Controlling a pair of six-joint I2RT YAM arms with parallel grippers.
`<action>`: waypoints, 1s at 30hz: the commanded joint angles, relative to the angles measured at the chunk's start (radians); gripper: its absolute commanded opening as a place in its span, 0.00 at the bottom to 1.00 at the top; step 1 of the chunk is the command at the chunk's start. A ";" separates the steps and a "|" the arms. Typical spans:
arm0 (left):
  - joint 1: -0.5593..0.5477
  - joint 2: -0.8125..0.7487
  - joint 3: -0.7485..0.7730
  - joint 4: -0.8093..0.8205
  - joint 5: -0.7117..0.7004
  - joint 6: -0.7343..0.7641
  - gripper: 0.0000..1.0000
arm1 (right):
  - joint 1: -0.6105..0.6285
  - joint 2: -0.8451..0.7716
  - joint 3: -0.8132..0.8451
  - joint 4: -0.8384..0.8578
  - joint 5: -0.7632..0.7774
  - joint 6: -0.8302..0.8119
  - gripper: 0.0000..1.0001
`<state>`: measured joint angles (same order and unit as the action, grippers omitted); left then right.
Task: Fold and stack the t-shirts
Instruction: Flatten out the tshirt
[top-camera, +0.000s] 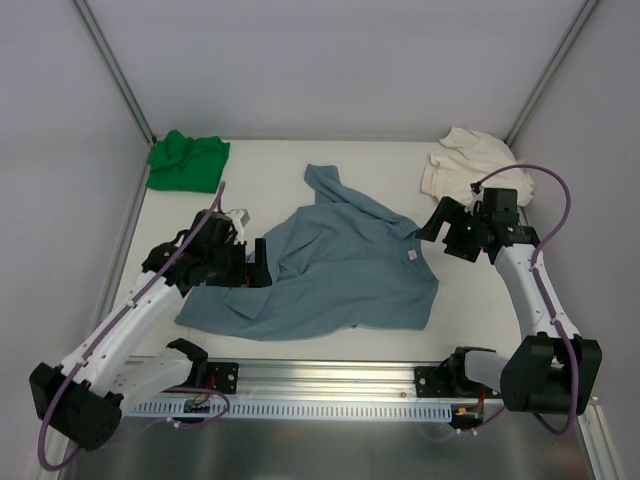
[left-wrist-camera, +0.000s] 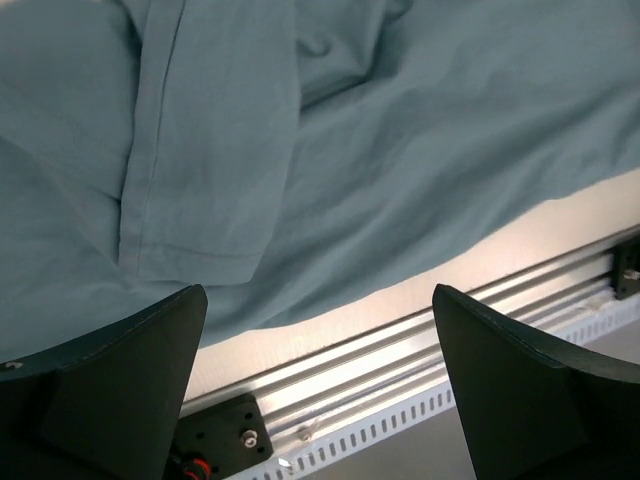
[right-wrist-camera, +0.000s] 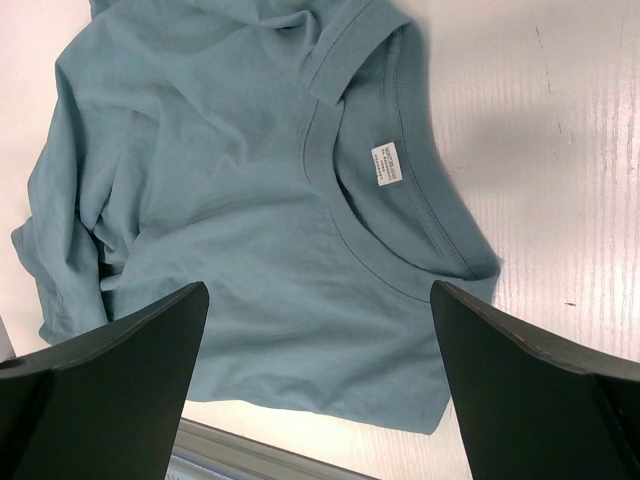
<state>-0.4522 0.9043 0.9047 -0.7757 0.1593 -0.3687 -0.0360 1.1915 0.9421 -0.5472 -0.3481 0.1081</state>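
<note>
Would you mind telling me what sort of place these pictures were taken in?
Probably a robotics lab test cell: plain white walls with metal corner posts, an aluminium mounting rail, and a blue-grey t-shirt spread on a white table.

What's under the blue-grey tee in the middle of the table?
White table shows around the blue-grey tee; the green tee and cream tee lie apart at the far corners. The cloth hides what lies directly beneath it, so that cannot be seen.
</note>
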 joint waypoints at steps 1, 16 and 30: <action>-0.003 0.093 -0.035 0.003 -0.087 -0.064 0.98 | -0.010 -0.018 0.015 0.000 -0.003 0.004 1.00; 0.254 0.312 -0.001 -0.017 0.013 0.033 0.97 | -0.010 -0.041 0.011 -0.014 0.015 -0.004 0.99; 0.287 0.521 0.039 -0.043 0.073 0.117 0.84 | -0.010 -0.044 0.009 -0.020 0.034 -0.007 1.00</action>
<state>-0.1806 1.4048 0.8928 -0.7834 0.2333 -0.3012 -0.0360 1.1770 0.9421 -0.5583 -0.3283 0.1074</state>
